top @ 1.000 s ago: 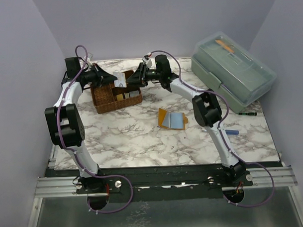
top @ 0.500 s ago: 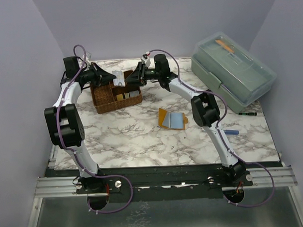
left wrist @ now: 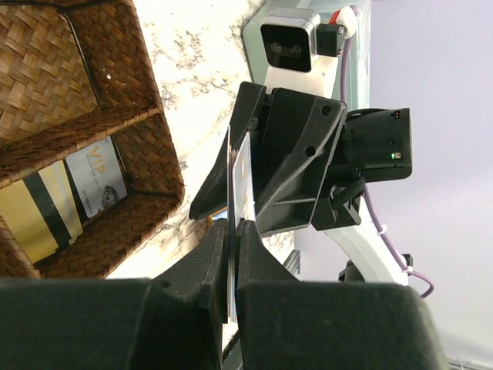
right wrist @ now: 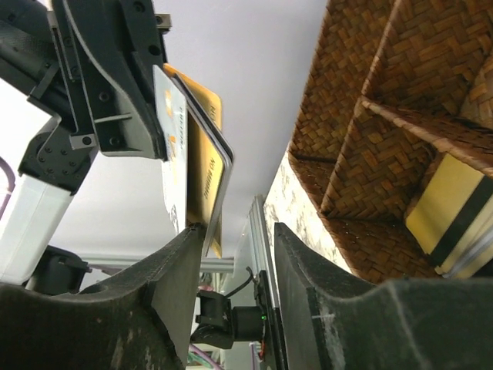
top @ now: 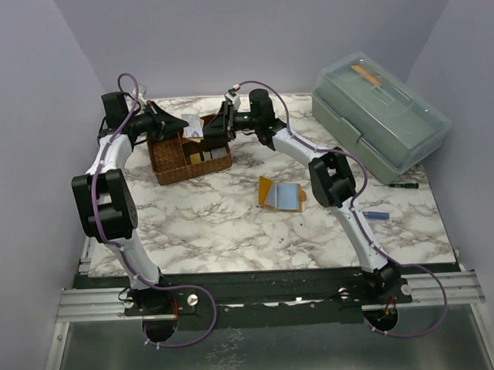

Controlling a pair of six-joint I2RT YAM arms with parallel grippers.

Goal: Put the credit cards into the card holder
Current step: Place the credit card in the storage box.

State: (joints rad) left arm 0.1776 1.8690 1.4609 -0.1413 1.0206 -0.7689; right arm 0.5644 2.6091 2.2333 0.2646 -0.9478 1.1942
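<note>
My left gripper is shut on a thin stack of credit cards, held on edge above the brown woven basket. The stack shows a white face and a gold face. My right gripper is open, facing the left one; its left finger touches the stack's lower edge and the other finger stands apart. From above the two grippers meet at the cards. The card holder lies open on the marble table, an orange-tan wallet with a pale blue card on it.
The basket's compartments hold a gold card with a black stripe and a white-grey VIP card. A grey-green lidded plastic box stands at the back right. A dark marker and a small blue object lie near the right edge.
My right gripper has shifted a little left, closer onto the card stack in the left gripper. The left arm, wallet and basket have stayed put.
</note>
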